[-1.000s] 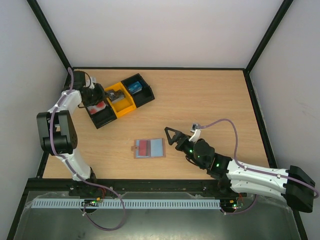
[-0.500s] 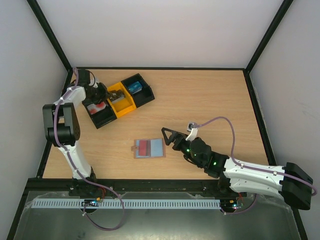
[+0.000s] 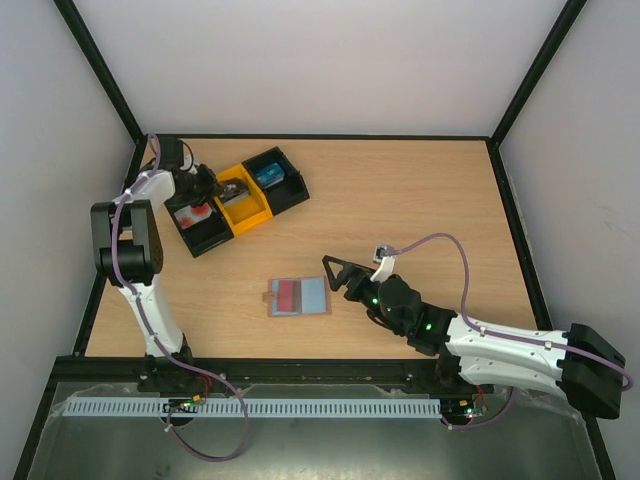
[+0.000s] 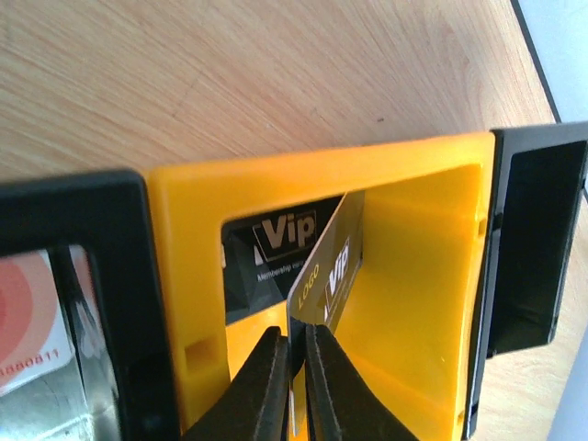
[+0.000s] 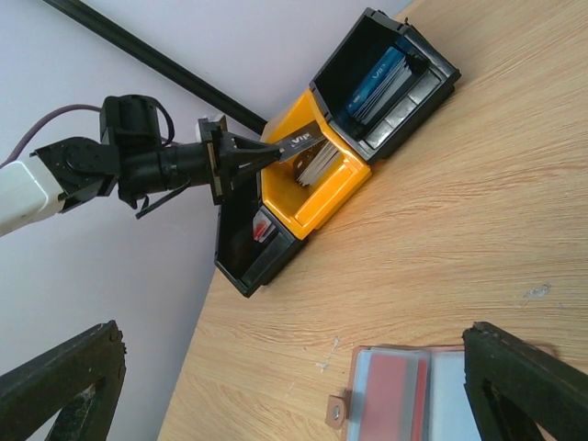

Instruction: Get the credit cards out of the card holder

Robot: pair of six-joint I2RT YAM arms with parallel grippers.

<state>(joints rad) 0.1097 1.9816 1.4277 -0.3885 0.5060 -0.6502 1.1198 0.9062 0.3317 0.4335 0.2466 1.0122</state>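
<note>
Black fingers of our left gripper [image 4: 296, 338] pinch a dark plastic Vip credit card [image 4: 333, 271] over the yellow tray compartment [image 4: 432, 276]; we judge release comes next. Our right gripper [image 3: 336, 277] stands wide beside the flat blue-grey card holder [image 3: 314, 296], open mid-table, a red card [image 3: 288, 294] inside; any beneath are hidden.

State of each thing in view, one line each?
Left tool: shut on VIP card, over the yellow section.
VIP card: pinched, tilted, above another card.
Right tool: open, near the holder.
Holder: open, lying flat.
Red card: in holder's left panel.
</note>
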